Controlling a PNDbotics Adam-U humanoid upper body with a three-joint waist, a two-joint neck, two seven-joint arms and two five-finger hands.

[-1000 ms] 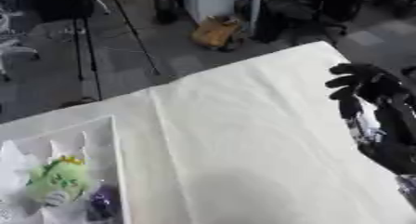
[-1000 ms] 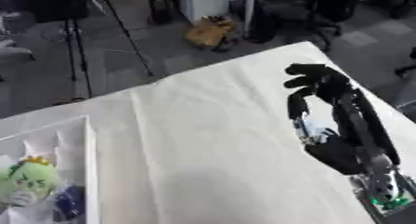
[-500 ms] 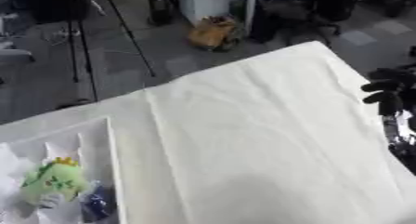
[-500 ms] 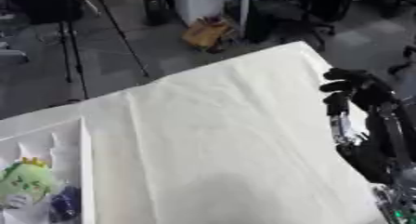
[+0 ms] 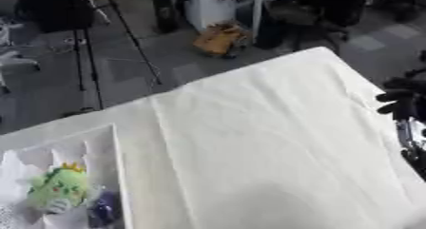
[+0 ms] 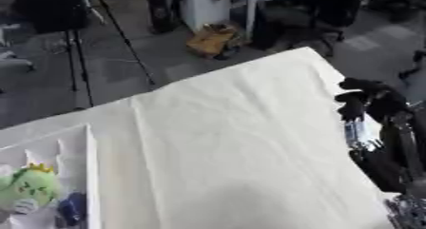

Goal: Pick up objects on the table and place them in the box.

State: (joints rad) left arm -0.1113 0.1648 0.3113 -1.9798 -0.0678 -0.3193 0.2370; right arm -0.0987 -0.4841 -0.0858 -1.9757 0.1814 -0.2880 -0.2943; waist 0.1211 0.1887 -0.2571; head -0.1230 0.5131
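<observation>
Blue thing [image 5: 103, 209] beside green toy [image 5: 56, 189], indistinct

table [image 5: 275, 142] cover: matt cream cloth, creased. green toy [image 5: 56, 189]: soft plush. box [image 5: 112, 157]: white, smooth.

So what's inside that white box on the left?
The white box holds a green plush toy with a small yellow crown, and a dark blue-purple object beside it. The picture's edge cuts off the box's lower part.

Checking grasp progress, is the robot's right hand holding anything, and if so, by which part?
A small shiny, silvery-white thing is held between the thumb and fingers. The right hand hangs at the table's right edge with curled fingers.
</observation>
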